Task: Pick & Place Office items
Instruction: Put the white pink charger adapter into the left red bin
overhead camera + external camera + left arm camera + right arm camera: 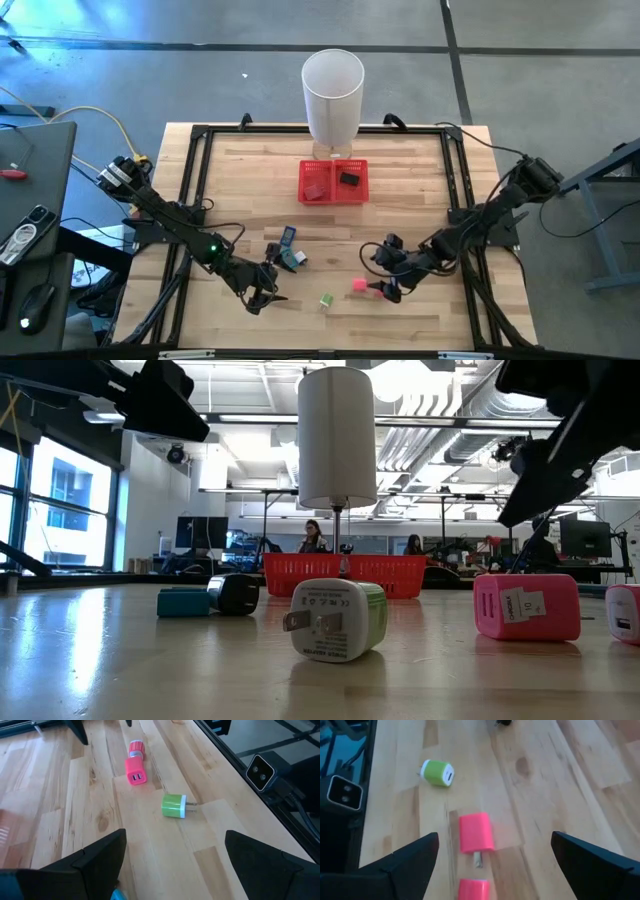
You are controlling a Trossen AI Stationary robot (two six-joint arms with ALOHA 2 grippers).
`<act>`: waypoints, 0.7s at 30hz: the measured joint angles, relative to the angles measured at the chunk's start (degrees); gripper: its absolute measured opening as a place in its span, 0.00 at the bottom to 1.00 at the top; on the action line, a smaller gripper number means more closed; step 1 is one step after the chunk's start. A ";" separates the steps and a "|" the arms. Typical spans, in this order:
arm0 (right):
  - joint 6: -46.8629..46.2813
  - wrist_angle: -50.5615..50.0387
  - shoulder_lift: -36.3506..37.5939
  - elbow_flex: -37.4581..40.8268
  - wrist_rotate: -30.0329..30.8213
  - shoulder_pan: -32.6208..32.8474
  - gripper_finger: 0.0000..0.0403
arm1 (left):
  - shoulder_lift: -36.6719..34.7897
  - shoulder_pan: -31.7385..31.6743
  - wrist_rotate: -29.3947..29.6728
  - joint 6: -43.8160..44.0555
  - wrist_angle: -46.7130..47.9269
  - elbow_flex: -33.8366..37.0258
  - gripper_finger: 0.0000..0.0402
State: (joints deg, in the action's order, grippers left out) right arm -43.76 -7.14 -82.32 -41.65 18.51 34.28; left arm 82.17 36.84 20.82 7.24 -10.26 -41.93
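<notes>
Small plug-like office items lie on the wooden table. A green-white one (326, 300) (338, 619) (174, 805) (437, 773) rests on its side near the front edge. A pink one (359, 285) (476, 832) (135, 770) lies right of it, and a second pink one (473, 890) (625, 613) lies beside that. A blue one (288, 237), a teal one (292, 258) (183, 602) and a dark one (236, 594) cluster mid-table. My left gripper (262, 294) (175, 865) hovers open, left of the green-white piece. My right gripper (387, 287) (495, 865) hovers open over the pink pieces.
A red mesh tray (334, 181) (345, 574) at the table's far middle holds a red piece (316, 190) and a dark piece (349, 180). A tall white cylinder-shaded lamp (333, 95) stands behind it. A black frame (190, 180) rims the table. People sit in the room beyond.
</notes>
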 joint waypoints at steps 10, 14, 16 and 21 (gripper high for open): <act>-6.91 -3.99 -0.04 0.00 0.69 4.21 0.91 | 0.00 -0.92 -0.02 -0.43 0.02 0.02 0.83; -9.01 -4.07 -0.69 0.00 0.88 6.15 0.89 | 0.00 -2.25 0.00 0.07 0.02 0.04 0.83; -10.20 -3.27 -1.56 0.00 0.87 7.04 0.88 | 0.00 -2.71 0.03 0.10 0.02 0.06 0.83; -11.42 1.30 -4.65 0.00 -0.10 7.54 0.88 | 0.00 -3.69 0.00 0.11 -0.02 0.06 0.83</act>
State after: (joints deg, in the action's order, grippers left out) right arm -55.19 -5.84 -86.98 -41.65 18.41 41.82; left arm 82.17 33.15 20.82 7.35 -10.29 -41.88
